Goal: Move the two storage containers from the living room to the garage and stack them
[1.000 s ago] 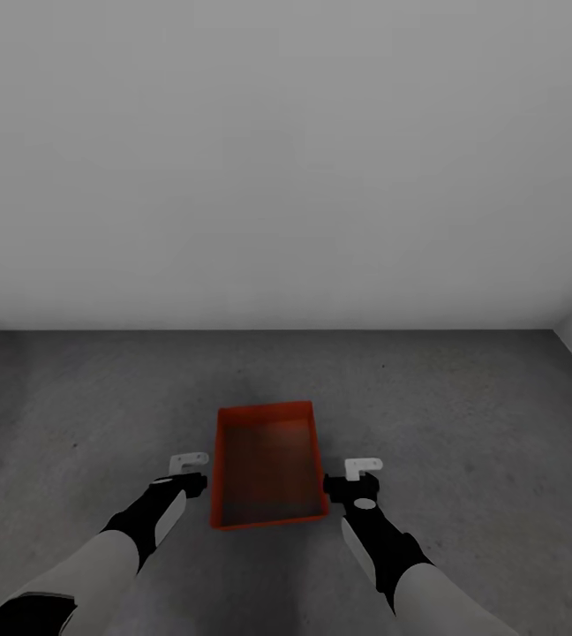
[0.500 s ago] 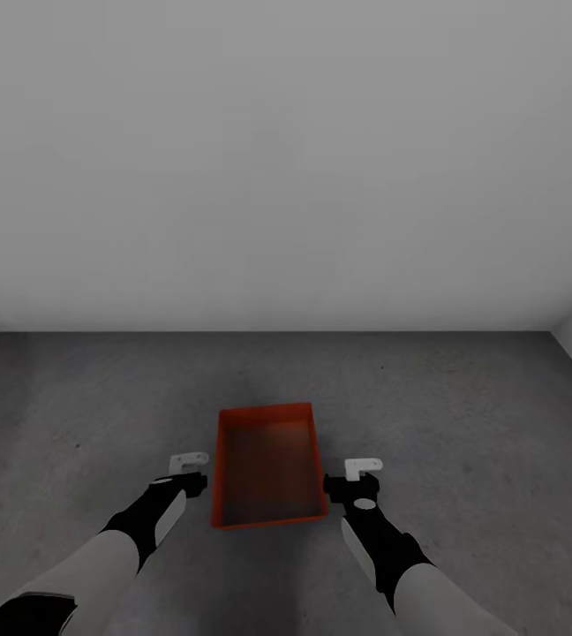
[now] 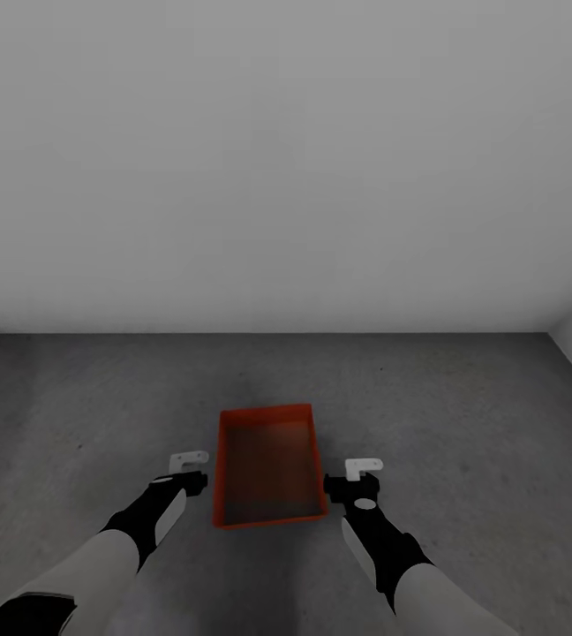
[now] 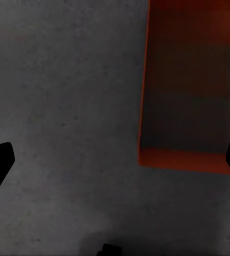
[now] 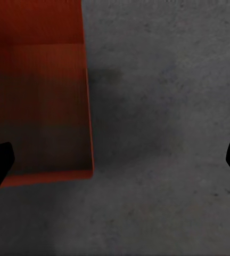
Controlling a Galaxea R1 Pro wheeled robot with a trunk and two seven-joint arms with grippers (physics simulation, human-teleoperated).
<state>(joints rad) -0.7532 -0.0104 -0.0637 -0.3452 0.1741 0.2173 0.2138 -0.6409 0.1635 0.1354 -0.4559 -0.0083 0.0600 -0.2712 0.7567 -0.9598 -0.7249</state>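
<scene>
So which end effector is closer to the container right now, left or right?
The right end effector: it sits right by the storage container's wall, while the left end effector shows a sliver of floor between.

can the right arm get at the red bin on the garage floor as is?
Probably yes. The right gripper hangs open just beside the storage container, which sits on the concrete floor. Nothing lies between them; the right wrist view shows the container's wall close by.

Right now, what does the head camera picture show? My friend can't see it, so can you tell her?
A red-orange open-top storage container sits on the dark grey concrete floor in front of a plain white-grey wall. The robot's left gripper and right gripper hover on either side of it, fingers open, holding nothing.
</scene>
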